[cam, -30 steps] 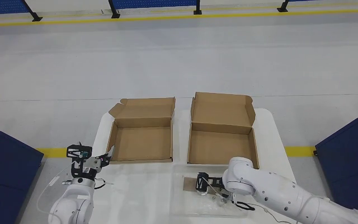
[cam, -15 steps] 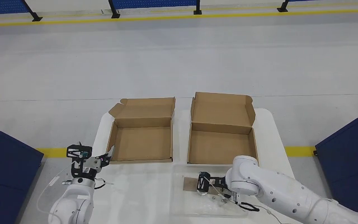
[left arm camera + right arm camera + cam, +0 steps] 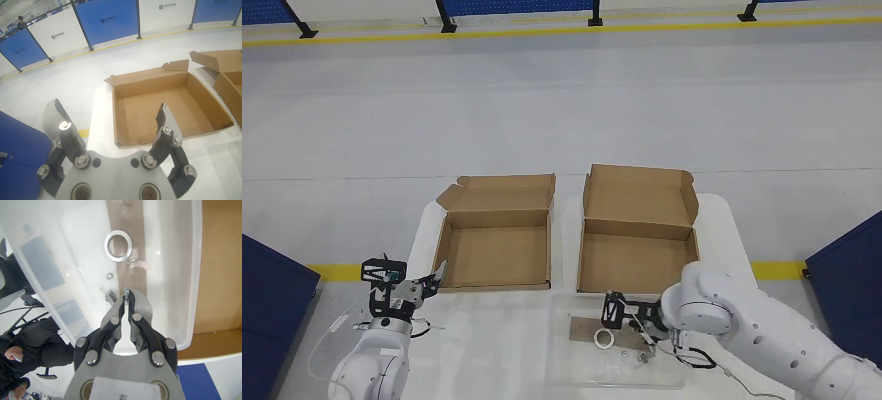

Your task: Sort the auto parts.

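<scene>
Right tool [image 3: 127, 298] draws toward the right cardboard box [image 3: 639, 262] just beyond the clear tray [image 3: 189, 294], clamped on a small screw [image 3: 126, 292]; left tool [image 3: 109, 104] spread, farther off.

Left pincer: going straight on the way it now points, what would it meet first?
Probably the left cardboard box: the open left pincer aims at its side wall. Height is unclear; it might clear the rim.

silver ring [image 3: 117, 246] flat in tray [image 3: 191, 291], bolt [image 3: 126, 294] clamped
</scene>
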